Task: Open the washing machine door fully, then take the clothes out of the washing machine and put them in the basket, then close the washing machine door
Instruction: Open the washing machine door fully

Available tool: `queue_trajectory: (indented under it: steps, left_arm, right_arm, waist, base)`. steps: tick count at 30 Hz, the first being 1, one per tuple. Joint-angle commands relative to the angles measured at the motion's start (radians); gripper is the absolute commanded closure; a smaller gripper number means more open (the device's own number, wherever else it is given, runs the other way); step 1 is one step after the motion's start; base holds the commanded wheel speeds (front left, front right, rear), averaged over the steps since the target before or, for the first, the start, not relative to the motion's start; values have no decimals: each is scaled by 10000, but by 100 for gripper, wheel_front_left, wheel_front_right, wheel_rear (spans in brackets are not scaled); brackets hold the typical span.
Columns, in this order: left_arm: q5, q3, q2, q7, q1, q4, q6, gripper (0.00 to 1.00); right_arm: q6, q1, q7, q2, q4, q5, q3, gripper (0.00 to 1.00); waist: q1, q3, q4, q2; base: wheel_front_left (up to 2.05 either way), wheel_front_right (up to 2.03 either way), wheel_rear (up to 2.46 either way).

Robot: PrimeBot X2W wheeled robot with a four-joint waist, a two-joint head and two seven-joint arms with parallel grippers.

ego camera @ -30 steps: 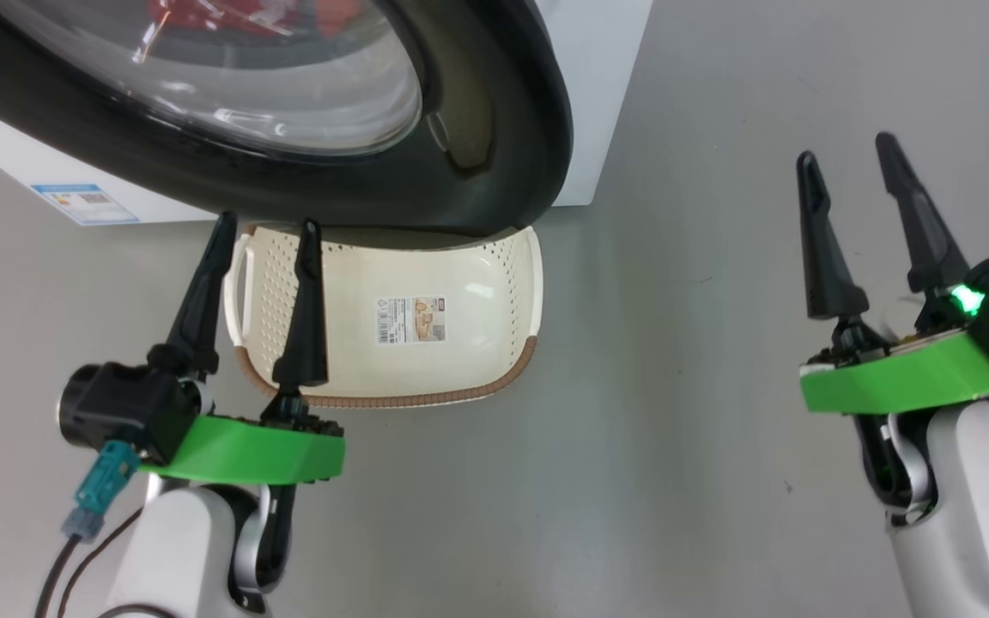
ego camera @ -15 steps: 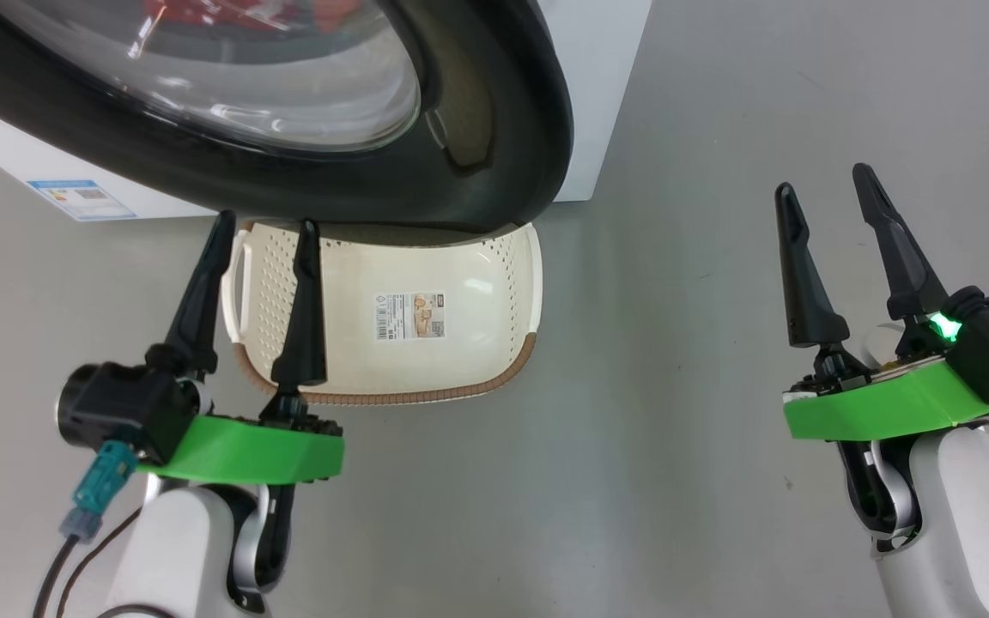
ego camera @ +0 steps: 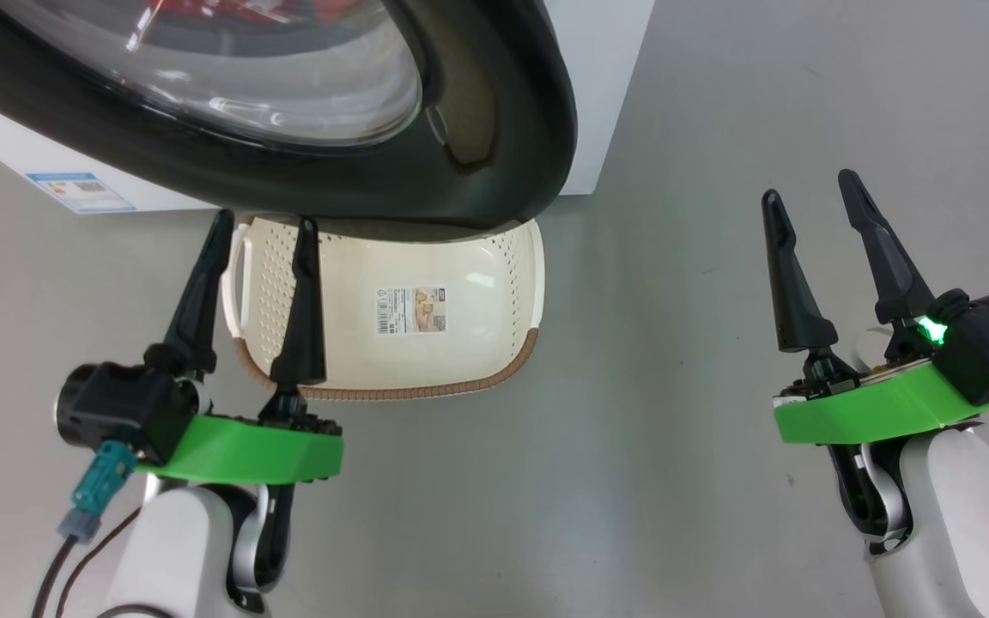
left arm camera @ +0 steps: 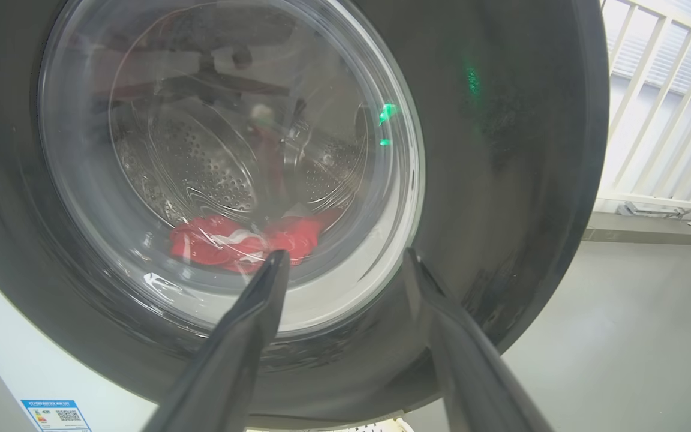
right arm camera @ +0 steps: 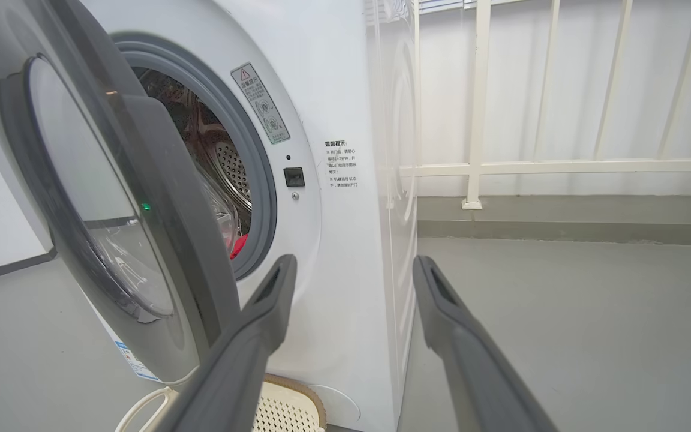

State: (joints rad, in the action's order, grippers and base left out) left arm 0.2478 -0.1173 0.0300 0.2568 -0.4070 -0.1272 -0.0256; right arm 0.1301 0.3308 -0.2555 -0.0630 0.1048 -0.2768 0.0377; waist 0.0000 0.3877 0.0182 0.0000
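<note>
The washing machine door (ego camera: pixel 503 129) stands partly open, hinged on its left, its free right edge swung out from the washing machine (ego camera: pixel 597 86) and overhanging the far rim of the basket (ego camera: pixel 391 393) on the floor. I judge it to be rigid and fairly heavy, turning only about its hinge. The glossy black rim looks slippery for my thin fingers, and I'd keep them off the bulging glass centre. The best hold, I think, is the right edge, where a hollow (ego camera: pixel 464 142) in the rim's inner side looks like a handle. Hooking a finger behind it, or pushing on the grey inner face seen in the right wrist view, should carry it wide.

Behind the glass, the clothes (left arm camera: pixel 225 240) lie low in the drum: red, soft and limp, probably light, best pinched at a bunched fold.

My left gripper (ego camera: pixel 267 220) hovers over the basket's left end, jaws spread wide and empty, pointing at the door's lower rim. My right gripper (ego camera: pixel 810 185), also wide apart and empty, hangs well to the right over bare floor.
</note>
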Motion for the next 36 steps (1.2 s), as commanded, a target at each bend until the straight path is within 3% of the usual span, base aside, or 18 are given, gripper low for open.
queue_trajectory:
  steps: [1, 4, 5, 6, 7, 8, 12, 24, 30, 36]
  left_arm:
    - [-7, 314, 202, 49, 76, 296, 40, 0]
    - [-11, 321, 202, 49, 68, 321, 49, 0]
    - [-12, 316, 202, 49, 63, 326, 50, 0]
    - [-12, 306, 202, 49, 57, 328, 50, 0]
    - [-11, 292, 202, 49, 49, 328, 50, 0]
    - [-10, 280, 202, 49, 42, 328, 50, 0]
    - [95, 244, 202, 49, 17, 318, 72, 0]
    - [181, 86, 202, 49, -147, 313, 110, 0]
    - [255, -84, 202, 49, -230, 324, 150, 0]
    - [296, -182, 202, 49, -267, 279, 182, 0]
  right_arm:
    - [6, -16, -62, 56, -224, 121, 193, 0]
    - [6, 34, -62, 62, -238, 153, 191, 0]
    - [6, 48, -62, 65, -238, 158, 186, 33]
    - [6, 64, -62, 67, -243, 183, 174, 58]
    - [6, 74, -62, 69, -223, 218, 159, 96]
    - [6, 87, -62, 71, -198, 243, 155, 100]
    - [6, 206, -62, 95, 45, -260, 121, 100]
    - [6, 2197, -24, 55, 1067, -7030, 1520, 100]
    - [6, 3449, 1099, -317, 1203, -10494, 1821, 100]
    - [6, 4298, 2415, -494, 1688, -12387, 1746, 100]
  waist:
    - [0, 12, 7, 0]
    - [0, 52, 8, 0]
    - [0, 66, 14, 0]
    - [0, 82, 21, 0]
    - [0, 95, 30, 0]
    - [0, 111, 37, 0]
    - [0, 179, 65, 0]
    - [0, 456, 290, 0]
    - [0, 595, 510, 0]
    - [0, 684, 678, 0]
  base:
    - [0, 0, 0]
    - [0, 0, 0]
    - [0, 0, 0]
    - [0, 0, 0]
    - [0, 0, 0]
    - [0, 0, 0]
    - [0, 0, 0]
    - [0, 0, 0]
    - [0, 0, 0]
    - [0, 0, 0]
